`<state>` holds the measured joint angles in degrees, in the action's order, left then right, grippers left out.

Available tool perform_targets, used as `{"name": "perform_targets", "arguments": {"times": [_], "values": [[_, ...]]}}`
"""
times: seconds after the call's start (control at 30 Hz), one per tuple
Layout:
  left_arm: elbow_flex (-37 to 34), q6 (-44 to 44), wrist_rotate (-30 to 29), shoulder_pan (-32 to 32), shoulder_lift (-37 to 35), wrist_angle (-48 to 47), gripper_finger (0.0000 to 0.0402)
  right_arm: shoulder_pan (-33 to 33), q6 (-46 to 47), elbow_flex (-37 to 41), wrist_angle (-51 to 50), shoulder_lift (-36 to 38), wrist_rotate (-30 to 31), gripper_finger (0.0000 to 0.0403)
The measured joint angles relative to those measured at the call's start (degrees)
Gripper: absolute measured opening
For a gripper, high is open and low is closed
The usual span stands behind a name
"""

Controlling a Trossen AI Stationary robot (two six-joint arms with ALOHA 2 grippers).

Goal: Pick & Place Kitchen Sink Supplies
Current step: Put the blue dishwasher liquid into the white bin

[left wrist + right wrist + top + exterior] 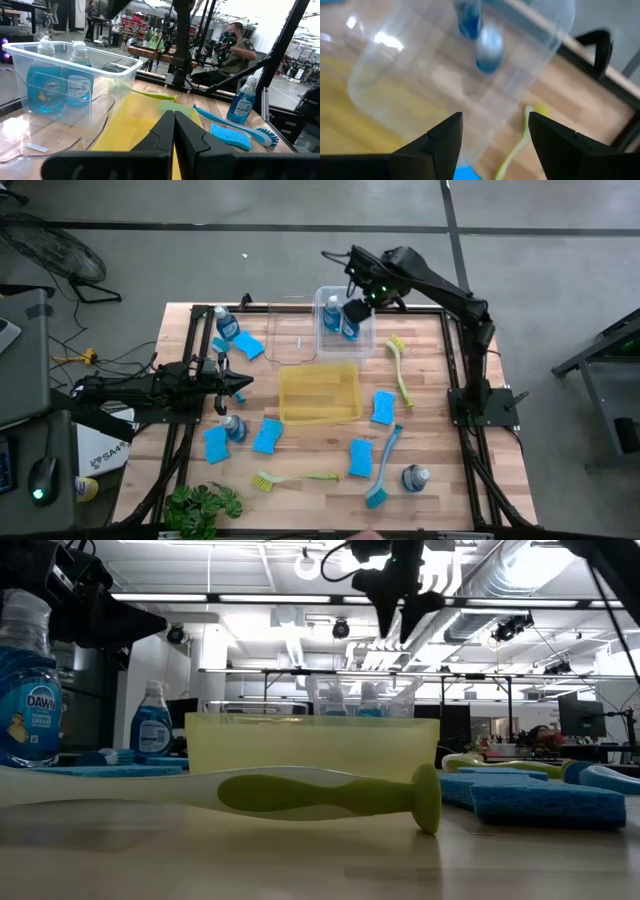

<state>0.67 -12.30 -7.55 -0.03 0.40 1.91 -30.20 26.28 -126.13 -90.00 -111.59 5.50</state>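
My right gripper (353, 307) (495, 119) hangs open and holds nothing, above a clear bin (367, 332) near the table's far edge. Two bottles of blue liquid (338, 320) (59, 85) stand upright in that bin. My left gripper (243, 384) (173, 113) is shut and holds nothing, just left of the yellow bin (320, 393). Other bottles (225, 324) (235, 427) (415, 477), several blue sponges (267, 436) (383, 407), two yellow-green brushes (400, 366) (296, 477) and a blue brush (385, 464) lie on the tabletop.
A clear lid lies left of the bin with the bottles. A green leafy plant (203, 505) sits at the table's near left corner. In the low view a brush handle (330, 794) lies across the foreground. A seated person (235, 47) shows beyond the table.
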Motion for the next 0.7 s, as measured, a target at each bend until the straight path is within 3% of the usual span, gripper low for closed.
{"name": "perform_targets", "arguments": {"times": [0.7], "values": [[0.0,0.0,0.0,0.0,0.0,0.0,0.0001,11.3,22.1,40.8,3.1,29.0,-4.1,0.0220]]}}
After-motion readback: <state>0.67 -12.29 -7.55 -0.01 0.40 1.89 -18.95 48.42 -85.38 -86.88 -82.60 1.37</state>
